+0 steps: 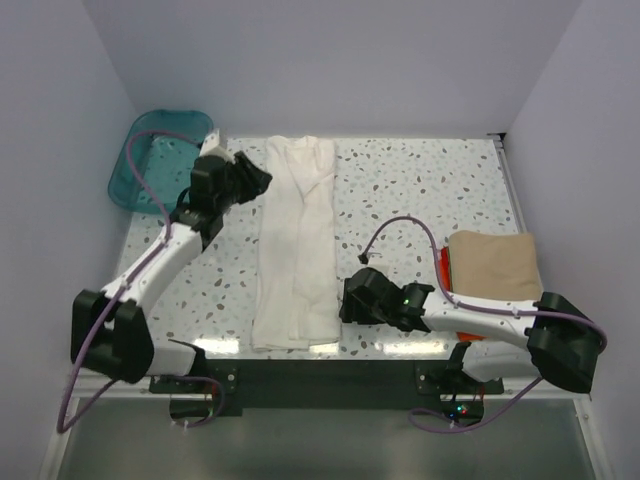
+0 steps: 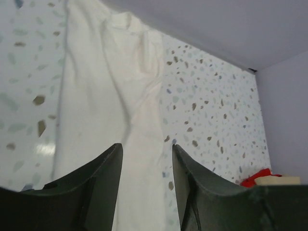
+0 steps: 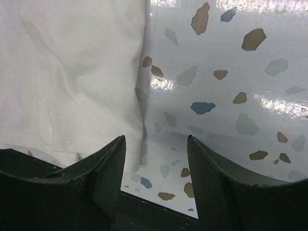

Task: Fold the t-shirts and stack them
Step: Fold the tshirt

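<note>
Off-white t-shirt [image 1: 295, 240]: long narrow strip, flat at centre of tabletop [image 1: 420, 190], collar at far end. Left gripper [image 1: 258, 182]: by far-left edge of strip, jaws spread, nothing pinched. Right gripper [image 1: 347, 300]: at near-right corner, jaws spread, empty; contact with cloth unclear. Tan t-shirt [image 1: 495, 262] atop stack at right edge. Orange-red t-shirt [image 1: 442, 265] beneath, mostly hidden. Teal tub [image 1: 150, 165] far left, partly behind left arm.

A teal plastic tub [image 1: 128, 180] sits at the speckled table's [image 1: 420, 190] far-left corner.
</note>
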Robot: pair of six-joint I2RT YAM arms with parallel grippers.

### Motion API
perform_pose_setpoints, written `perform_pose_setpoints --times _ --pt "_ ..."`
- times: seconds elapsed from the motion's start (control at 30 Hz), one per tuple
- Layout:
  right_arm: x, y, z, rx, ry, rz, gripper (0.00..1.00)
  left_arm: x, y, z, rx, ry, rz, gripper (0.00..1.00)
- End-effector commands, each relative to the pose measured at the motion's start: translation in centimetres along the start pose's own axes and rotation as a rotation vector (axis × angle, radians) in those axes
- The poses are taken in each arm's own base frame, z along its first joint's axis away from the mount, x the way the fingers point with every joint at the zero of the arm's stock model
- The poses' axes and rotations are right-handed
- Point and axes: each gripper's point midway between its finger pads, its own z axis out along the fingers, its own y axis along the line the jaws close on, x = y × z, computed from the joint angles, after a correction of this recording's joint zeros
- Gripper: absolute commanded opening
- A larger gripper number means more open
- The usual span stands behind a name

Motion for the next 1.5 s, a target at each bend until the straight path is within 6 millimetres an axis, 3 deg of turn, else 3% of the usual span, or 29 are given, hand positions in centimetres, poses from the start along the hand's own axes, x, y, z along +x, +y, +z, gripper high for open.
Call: perform_pose_setpoints --times 0.0,0.03,0.1,0.13,0.2,0.33,0.47,0.67,0.9,1.03,1.07,1.27,1.47 --pt "0.1 -0.5 0.3 0.004 -0.009 -0.026 0.57 5.1 7.5 -5.2 -0.251 0.004 -0.061 0.5" --pt "0.2 -0.2 0.4 -0.01 -0.007 -0.025 0.57 8.2 9.8 -6.6 -0.29 0.045 -0.067 0.49" --pt "0.8 -0.5 0.8 -0.004 0.008 -0.037 0.55 8.9 10.1 -9.1 -0.274 0.012 -0.093 0.49" --pt "0.9 -0.5 1.0 -0.005 0.012 -0.04 0.54 10.9 11.5 -10.0 -0.295 0.04 -0.095 0.48" --pt "1.2 -0.6 1.0 -0.015 0.014 -0.035 0.54 11.8 12.2 -11.7 -0.307 0.039 -0.1 0.46" --pt "2.1 0.1 1.2 -0.051 0.017 -0.026 0.55 15.4 14.7 -13.7 -0.356 0.082 -0.141 0.42" --pt "3.3 1.6 1.3 -0.066 0.032 -0.046 0.55 16.8 16.1 -14.9 -0.403 0.083 -0.167 0.4" --pt "4.9 1.6 1.9 -0.037 0.047 -0.052 0.53 17.9 17.0 -15.5 -0.437 0.08 -0.213 0.39" --pt "6.1 -0.7 1.8 0.031 0.083 -0.102 0.21 19.2 16.1 -15.1 -0.385 0.135 -0.198 0.38" --pt "6.3 -3.9 0.4 0.109 0.087 -0.137 0.07 20.9 14.7 -14.9 -0.328 0.212 -0.165 0.38" --pt "6.2 -4.9 0.1 0.128 0.077 -0.142 0.07 21.2 14.6 -15.0 -0.323 0.227 -0.159 0.38" --pt "6.4 -6.1 -1.8 0.091 0.072 -0.108 0.07 24.6 12.0 -15.6 -0.25 0.35 -0.115 0.38" --pt "7.4 -5.2 -1.7 0.045 0.118 -0.104 0.12 28.8 9.4 -17.5 -0.162 0.516 -0.074 0.46"
